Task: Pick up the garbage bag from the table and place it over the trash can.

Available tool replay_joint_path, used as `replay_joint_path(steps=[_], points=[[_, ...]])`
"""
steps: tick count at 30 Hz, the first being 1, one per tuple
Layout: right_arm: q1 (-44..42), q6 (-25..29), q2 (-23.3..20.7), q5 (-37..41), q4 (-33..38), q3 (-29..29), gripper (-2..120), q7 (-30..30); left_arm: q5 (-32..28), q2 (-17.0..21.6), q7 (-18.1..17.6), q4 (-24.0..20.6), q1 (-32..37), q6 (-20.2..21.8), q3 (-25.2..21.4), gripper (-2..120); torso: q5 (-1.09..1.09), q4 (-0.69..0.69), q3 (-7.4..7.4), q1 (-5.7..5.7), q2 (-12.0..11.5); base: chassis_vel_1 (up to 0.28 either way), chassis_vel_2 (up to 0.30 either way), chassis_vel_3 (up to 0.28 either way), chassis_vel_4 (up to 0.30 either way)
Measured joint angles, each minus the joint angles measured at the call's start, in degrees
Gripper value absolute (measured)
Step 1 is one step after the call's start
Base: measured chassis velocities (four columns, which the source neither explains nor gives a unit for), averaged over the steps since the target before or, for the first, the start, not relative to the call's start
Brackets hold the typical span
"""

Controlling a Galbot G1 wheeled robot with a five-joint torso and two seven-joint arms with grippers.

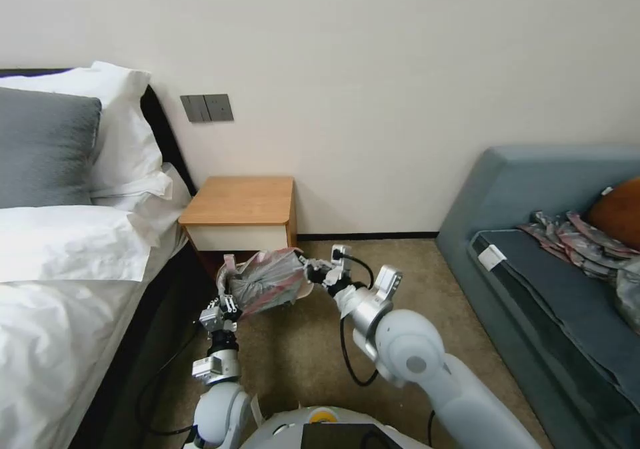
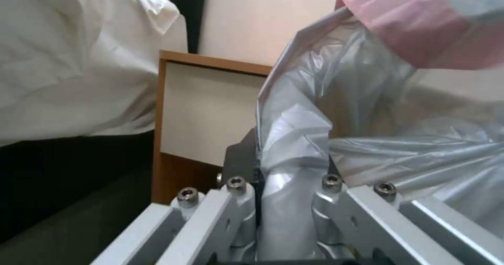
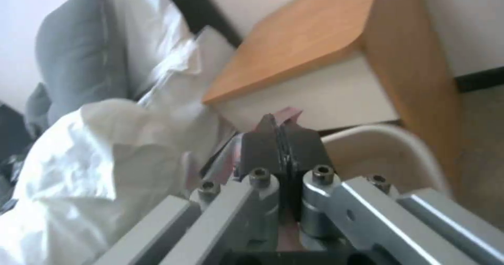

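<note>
Already both grippers pinch the garbage bag low before the table's front edge: left gripper and right gripper clamped on its rim. Light, limp, slippery film; the rim seems the safest hold.

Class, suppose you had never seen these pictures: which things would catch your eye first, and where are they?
First, the bag: crinkled grey film with a pink rim, stretched in the air between the two claws, in front of the table. The left claw pinches one end, the right claw the other. The trash can's cream rim shows just beyond the right claw, beside the table.
</note>
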Motion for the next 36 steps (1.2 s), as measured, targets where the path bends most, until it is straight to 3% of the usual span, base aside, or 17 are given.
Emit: replay_joint_path(steps=[13, 26, 32, 36], points=[[0.58, 1.31, 0.36, -2.89, -5.16, 2.53, 0, -0.06, -1.22, -0.22, -0.51, -1.09, 0.63, -0.62, 0.1, 8, 0.0, 0.0, 0.0, 0.0, 0.0, 0.0, 0.0, 0.0, 0.0], [6.19, 1.85, 3.22, -6.41, -17.05, 2.15, 0, -3.53, -2.76, 0.28, 1.07, -2.13, 1.07, -2.35, -0.1, 8, 0.0, 0.01, 0.0, 0.0, 0.0, 0.0, 0.0, 0.0, 0.0], [6.92, -0.04, 3.02, -5.44, -17.91, 2.23, 0, -2.64, -4.06, 0.39, 0.93, -2.28, 0.28, -2.42, -0.24, 8, 0.0, 0.01, 0.0, 0.0, 0.0, 0.0, 0.0, 0.0, 0.0], [6.05, -1.36, 2.21, -3.21, -16.23, 2.76, 10, -2.05, -5.15, 0.62, 0.78, -2.7, -0.27, -2.07, -0.3, 8, 0.0, -0.01, 0.0, 0.0, 0.0, 0.0, 0.0, 0.0, 0.0]])
